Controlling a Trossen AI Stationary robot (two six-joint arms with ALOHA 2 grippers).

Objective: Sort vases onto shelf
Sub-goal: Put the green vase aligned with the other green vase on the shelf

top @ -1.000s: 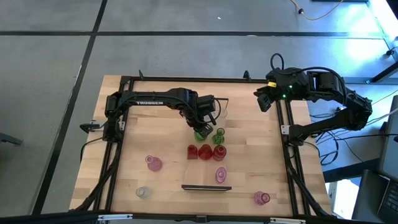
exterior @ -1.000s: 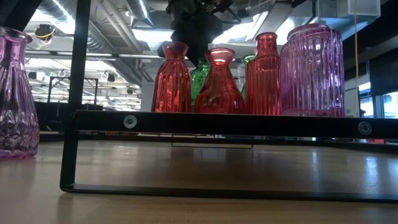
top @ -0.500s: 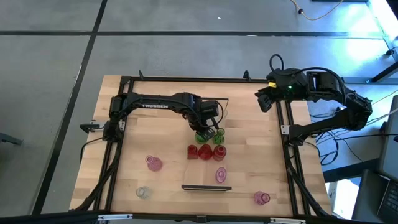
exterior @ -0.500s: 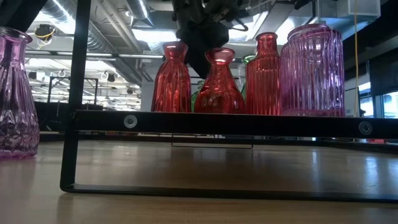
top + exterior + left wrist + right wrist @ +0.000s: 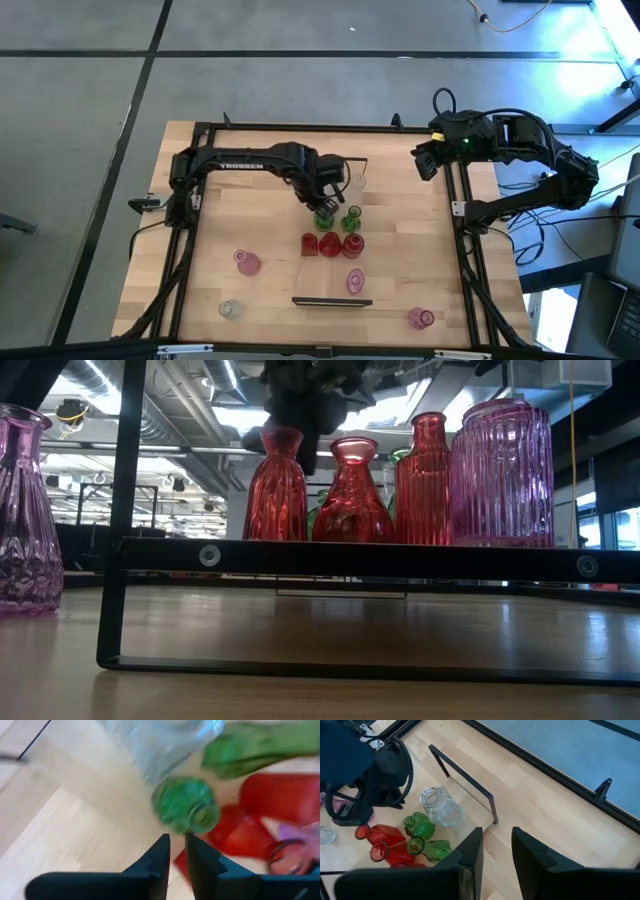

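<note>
My left gripper (image 5: pixel 325 200) hangs, pointing steeply down, over the cluster of vases in the middle of the table. Its fingers (image 5: pixel 176 840) are shut, with nothing between them, right beside a green vase (image 5: pixel 185 805) that stands upright (image 5: pixel 322 215). A second green vase (image 5: pixel 351 220) and three red vases (image 5: pixel 330 243) stand close by. Two clear vases (image 5: pixel 440 806) stand by the shelf's far dark frame (image 5: pixel 465 782); the shelf's near frame (image 5: pixel 332 300) lies toward the table's front edge. My right gripper (image 5: pixel 420 165) waits raised at the far right, open (image 5: pixel 497 845). My left gripper's shut fingertips (image 5: pixel 165 842) come from above, slanting, right at the green vase's rounded side (image 5: pixel 172 827). Whether they touch it I cannot tell. The vase stands on its base.
Pink vases stand apart at the near left (image 5: pixel 247 262), near the front frame (image 5: pixel 355 281) and at the near right (image 5: pixel 420 318). A clear vase (image 5: pixel 230 309) stands near the front left. In the low view red vases (image 5: pixel 352 495) and a pink one (image 5: pixel 503 475) crowd behind the frame bar (image 5: pixel 350 560).
My left gripper has swung a little toward the table's right edge, dipped among the vases and come back to the left, tipping as it went. In the low view less of the green vase shows between the red ones now than before.
</note>
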